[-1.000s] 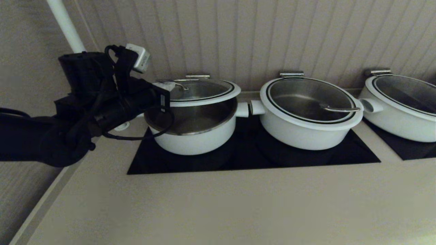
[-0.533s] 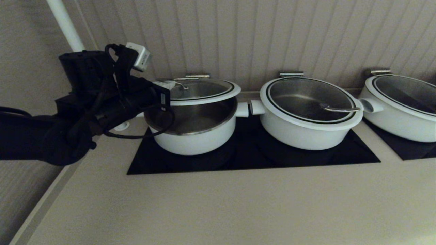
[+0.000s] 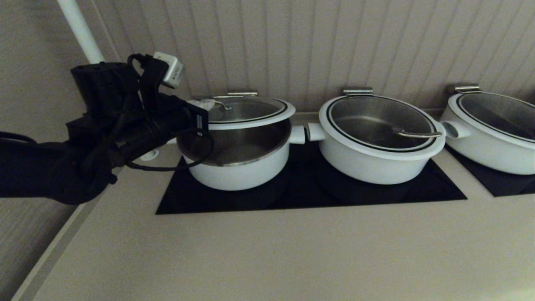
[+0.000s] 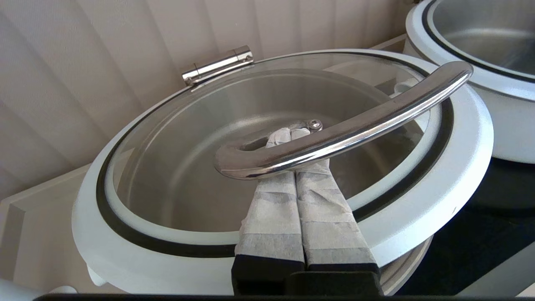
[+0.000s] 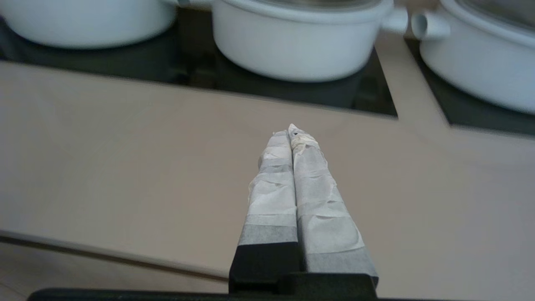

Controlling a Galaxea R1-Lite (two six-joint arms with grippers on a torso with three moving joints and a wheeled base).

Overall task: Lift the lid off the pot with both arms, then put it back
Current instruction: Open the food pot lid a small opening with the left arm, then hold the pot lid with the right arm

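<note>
Head view shows the left arm (image 3: 104,129) reaching in from the left edge of the frame toward the pot (image 3: 236,161), which sits at the left end of a black cooktop (image 3: 309,188), left of centre. The lid (image 3: 246,110) is raised above the pot's rim, tipped so that its near edge stands clear of the steel inside while its far edge stays close to the hinge bracket (image 3: 242,93) by the panelled wall (image 3: 292,42). A small white box (image 3: 169,69) rides on top of the arm, in the upper left.

In the left wrist view, the left gripper (image 4: 292,134) has its two taped fingers (image 4: 271,200) pressed together with no gap, slid beneath the curved steel handle (image 4: 342,125) of the lid. The handle rests across the top of the fingers, so the lid is carried on them rather than pinched between them. Through the glass the pot's steel inside is visible, and the white rim of a second pot (image 4: 472,62) shows in the upper right corner.

In the right wrist view, the right gripper (image 5: 292,131) hangs over the bare beige counter (image 5: 125,167), well apart from the pots along the top of the frame. Its taped fingers are closed against each other and hold nothing.

In the head view, a wider pot (image 3: 376,142) with its lid on sits at centre right, and a third pot (image 3: 493,129) is at the right edge.
</note>
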